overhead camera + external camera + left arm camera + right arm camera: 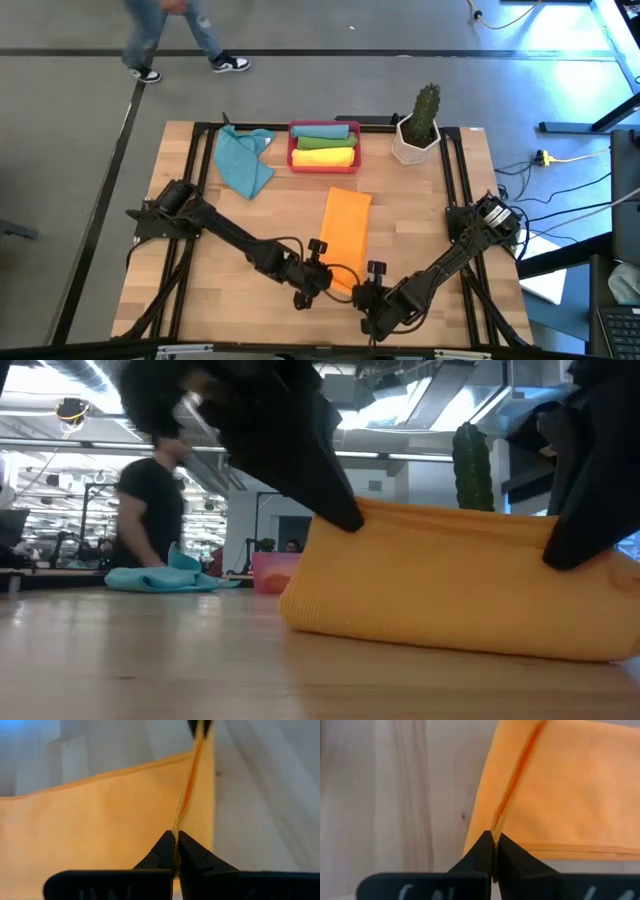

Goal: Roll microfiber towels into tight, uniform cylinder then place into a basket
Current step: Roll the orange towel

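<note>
Wooden table (200, 290) planks carry an orange towel (346, 225) folded into a long strip at the centre, with both dark arms reaching inward from 9 and 3 o'clock to its near end at about 6 o'clock. Left gripper (318, 262) has its fingers pressed together on the towel's near left corner, and the right gripper (372, 285) is pinched on the near right corner, that edge lifted. At 12 o'clock the red basket (293, 150) holds rolled towels, a teal towel (243, 160) crumpled just beside it toward 11.
</note>
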